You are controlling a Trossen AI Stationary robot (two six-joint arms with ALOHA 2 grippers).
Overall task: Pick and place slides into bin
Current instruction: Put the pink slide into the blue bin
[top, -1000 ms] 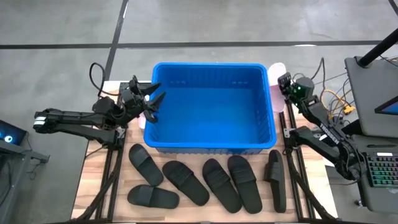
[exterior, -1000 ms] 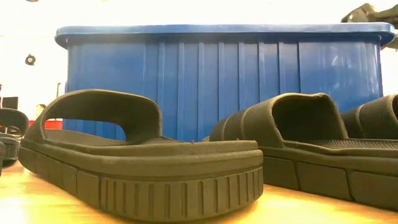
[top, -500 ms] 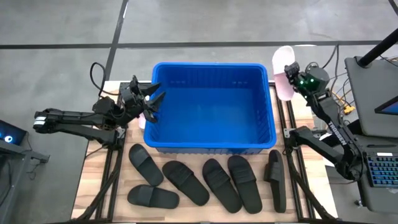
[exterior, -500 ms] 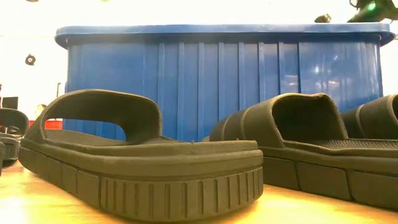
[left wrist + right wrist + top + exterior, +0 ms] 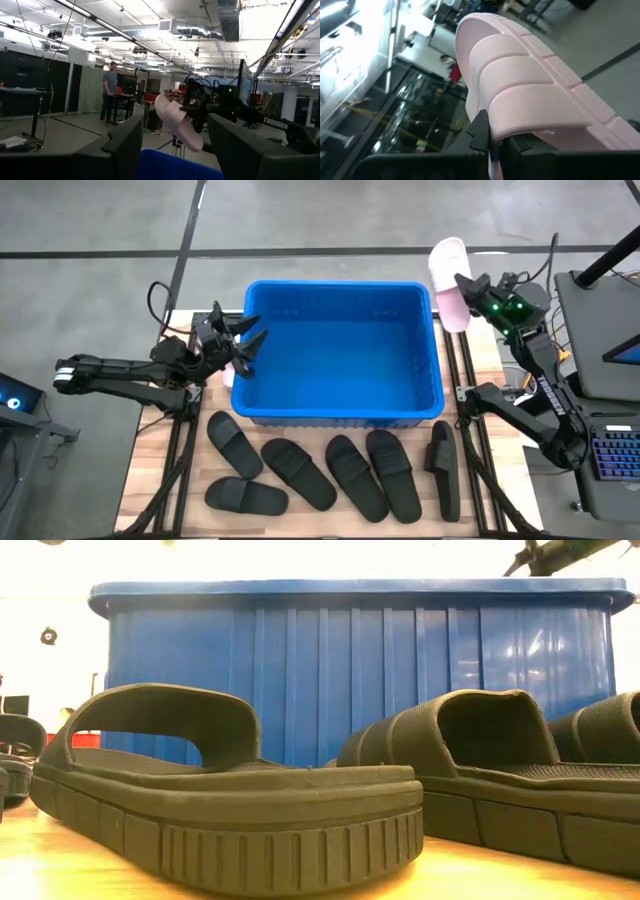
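A wooden table (image 5: pixel 160 470) stands on a grey floor, and behind it is a big workshop where a person (image 5: pixel 109 90) stands far off. The right gripper (image 5: pixel 470 288) is up in the air by the bin's far right corner, pinched tight on the strap of a pink slide (image 5: pixel 447 268). The slide hangs just outside the rim, not over the inside yet. The bin (image 5: pixel 340 415) is blue, sits in the middle of the table, and looks to have nothing in it. The left gripper (image 5: pixel 243 345) waits at the bin's left wall with its fingers apart, high above another pink slide (image 5: pixel 229 370) it is not holding. Six black slides (image 5: pixel 330 465) lie in a row at the front. I think this is the carrying step. Next the right arm needs to swing the slide over the bin and let go.
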